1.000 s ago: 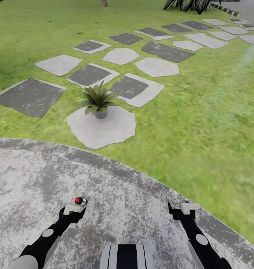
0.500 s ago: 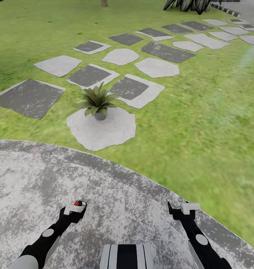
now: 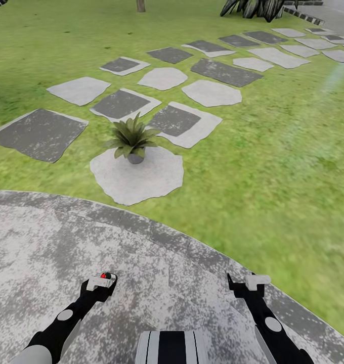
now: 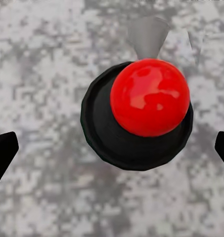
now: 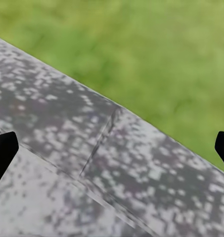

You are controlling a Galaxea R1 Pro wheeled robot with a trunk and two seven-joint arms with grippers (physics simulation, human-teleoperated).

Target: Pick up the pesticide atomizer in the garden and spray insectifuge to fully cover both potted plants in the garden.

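The pesticide atomizer (image 4: 141, 111), a dark round bottle with a glossy red top, stands upright on the stone patio (image 3: 157, 263) and is seen from straight above in the left wrist view. My left gripper (image 4: 112, 153) hangs over it, open, with its black fingertips (image 4: 2, 153) far apart on either side and not touching it. In the head view the atomizer's red top (image 3: 105, 276) peeks out just past the left gripper (image 3: 101, 282). One potted plant (image 3: 132, 137) sits on a pale stepping stone (image 3: 141, 182) ahead in the garden. My right gripper (image 3: 249, 281) is open over bare patio.
Green lawn (image 3: 273, 167) surrounds the round patio, whose curved edge runs from left to lower right. Light and dark stepping stones (image 3: 40, 132) lead away toward the back right. A dark spiky plant (image 3: 253, 7) and a tree trunk (image 3: 140, 4) stand at the far edge.
The atomizer's red top has slipped closer under my left gripper and shows less. The head view has shifted slightly. The right arm holds still.
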